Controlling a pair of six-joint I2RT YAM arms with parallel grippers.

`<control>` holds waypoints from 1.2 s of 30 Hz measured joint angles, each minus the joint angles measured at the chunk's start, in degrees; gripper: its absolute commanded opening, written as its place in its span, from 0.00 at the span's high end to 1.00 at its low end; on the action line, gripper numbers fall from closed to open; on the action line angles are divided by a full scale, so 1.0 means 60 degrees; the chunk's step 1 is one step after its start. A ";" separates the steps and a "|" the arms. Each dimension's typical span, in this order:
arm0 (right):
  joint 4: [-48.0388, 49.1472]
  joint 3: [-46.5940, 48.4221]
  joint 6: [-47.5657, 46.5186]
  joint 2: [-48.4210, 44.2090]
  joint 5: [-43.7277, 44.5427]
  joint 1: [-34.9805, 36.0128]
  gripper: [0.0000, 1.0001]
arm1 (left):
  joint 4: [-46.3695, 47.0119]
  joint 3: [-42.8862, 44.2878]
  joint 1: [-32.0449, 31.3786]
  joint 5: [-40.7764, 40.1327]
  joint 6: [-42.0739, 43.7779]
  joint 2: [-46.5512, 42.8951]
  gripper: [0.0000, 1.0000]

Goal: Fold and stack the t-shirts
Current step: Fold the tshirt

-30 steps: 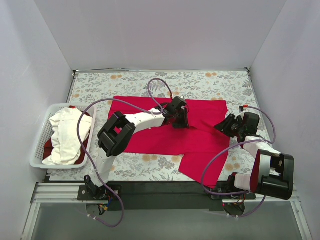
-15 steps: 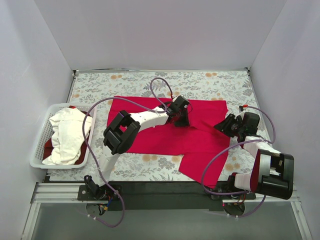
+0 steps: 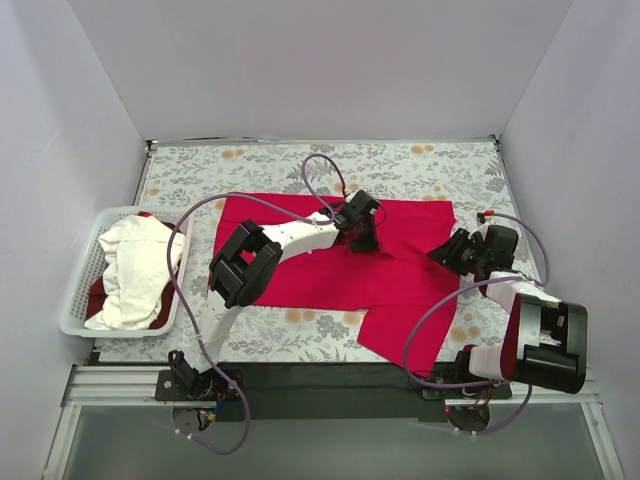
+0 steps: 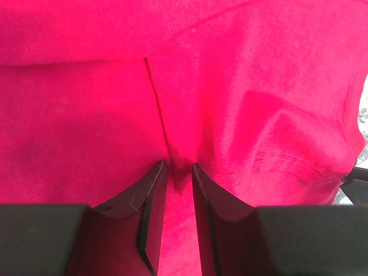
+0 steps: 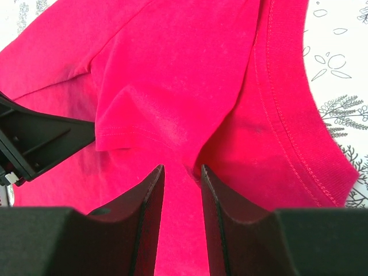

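at the far left a white slatted basket (image 3: 72,300) was seen just beside the floral cloth (image 3: 420,165). a crumpled white t-shirt (image 3: 135,270) was heaped in it, with a second red shirt (image 3: 97,297) partly shown beneath. the red t-shirt (image 3: 320,285) was laid out across the middle of the floral cloth, mostly flat, with one part trailed toward the near right edge. the left gripper (image 3: 362,238) was set down on this shirt's upper middle. in the left wrist view its fingers (image 4: 150,192) were drawn nearly together, and a raised crease of the red cloth lay between them, not yet pinched. further right, the right gripper (image 3: 447,250) was placed at the shirt's right edge, near a stitched hem (image 5: 287,144). its fingers (image 5: 148,207) were narrowly parted, and a pucker of the same cloth lay at the gap, not yet clamped.
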 measured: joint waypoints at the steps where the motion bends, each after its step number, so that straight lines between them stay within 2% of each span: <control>1: 0.0015 -0.0007 -0.0007 0.0018 0.0004 0.0000 0.62 | -0.0004 0.0000 0.0000 0.0000 0.0000 0.0000 0.77; 14: 0.0164 -0.0321 -0.0022 0.0131 -0.0076 -0.0015 0.64 | -0.0033 0.0000 -0.0022 0.0011 -0.0055 -0.0004 0.78; 15: 0.0168 -0.0321 -0.0022 0.0131 -0.0087 -0.0018 0.64 | -0.0040 0.0000 -0.0026 0.0007 -0.0062 0.0000 0.79; 16: 0.0175 -0.0321 -0.0022 0.0131 -0.0091 -0.0018 0.64 | -0.0044 0.0000 -0.0029 0.0007 -0.0062 -0.0004 0.84; 24: 0.0175 -0.0368 -0.0022 0.0131 -0.0146 -0.0044 0.66 | -0.0149 0.0000 -0.0102 0.0011 -0.0066 -0.0004 0.92; 27: 0.0175 -0.0375 -0.0022 0.0131 -0.0149 -0.0044 0.69 | -0.0186 0.0000 -0.0135 0.0015 -0.0069 0.0000 0.98; 30: 0.0175 -0.0386 -0.0047 0.0124 -0.0149 -0.0044 0.78 | -0.0211 0.0000 -0.0149 0.0011 -0.0069 -0.0004 1.00; 34: 0.0168 -0.0459 -0.0036 0.0004 -0.0142 -0.0047 0.95 | -0.0215 0.0000 -0.0153 0.0004 -0.0062 -0.0004 1.00; 36: 0.0171 -0.0466 -0.0015 -0.0087 -0.0142 -0.0055 0.99 | -0.0219 0.0000 -0.0153 -0.0036 -0.0055 -0.0004 1.00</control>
